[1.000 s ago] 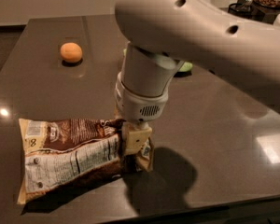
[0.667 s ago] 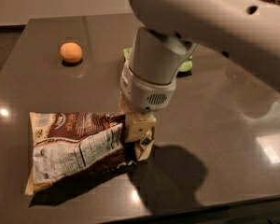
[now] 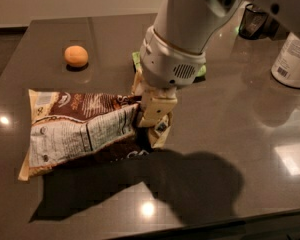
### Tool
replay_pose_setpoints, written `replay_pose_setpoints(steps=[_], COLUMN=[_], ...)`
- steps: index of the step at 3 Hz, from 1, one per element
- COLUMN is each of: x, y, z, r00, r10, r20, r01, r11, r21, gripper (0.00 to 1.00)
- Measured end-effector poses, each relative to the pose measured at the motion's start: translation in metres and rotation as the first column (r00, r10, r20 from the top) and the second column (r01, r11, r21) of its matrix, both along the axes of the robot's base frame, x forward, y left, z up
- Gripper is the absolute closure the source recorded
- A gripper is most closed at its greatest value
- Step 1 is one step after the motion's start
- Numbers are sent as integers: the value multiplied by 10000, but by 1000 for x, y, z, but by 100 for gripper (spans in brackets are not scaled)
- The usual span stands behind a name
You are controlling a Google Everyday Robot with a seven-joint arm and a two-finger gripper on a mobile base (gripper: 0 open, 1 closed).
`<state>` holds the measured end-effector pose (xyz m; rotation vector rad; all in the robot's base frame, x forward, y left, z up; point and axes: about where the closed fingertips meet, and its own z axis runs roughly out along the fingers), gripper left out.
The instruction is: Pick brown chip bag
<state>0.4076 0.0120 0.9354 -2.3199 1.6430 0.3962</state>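
Note:
The brown chip bag (image 3: 80, 129) hangs above the dark table (image 3: 240, 124) at the left, with its white nutrition panel facing up and cream edges showing. My gripper (image 3: 154, 118) hangs from the big white arm and is shut on the bag's right end. That end is pulled up off the table and crumpled, and the left part is off the table too. The fingers are partly hidden by the bag's folds.
An orange round fruit (image 3: 76, 55) sits at the back left. A small green snack bag (image 3: 136, 60) lies mostly hidden behind the arm. A white bottle (image 3: 292, 59) and a dark container (image 3: 252, 21) stand at the back right. The table's front edge is close below.
The arm has moved up with the bag's right end held, so the bag has risen.

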Motion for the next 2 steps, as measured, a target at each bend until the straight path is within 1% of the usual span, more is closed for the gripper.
replay_pose_setpoints(steps=[1,2], x=[13,15], y=[-9,-7], z=[43,49], r00=[9997,9991], r10=[-6,-63], r20=[246,416], r01=[-9,32], r11=[9981,9972], r21=[609,745], gripper=[100,100])
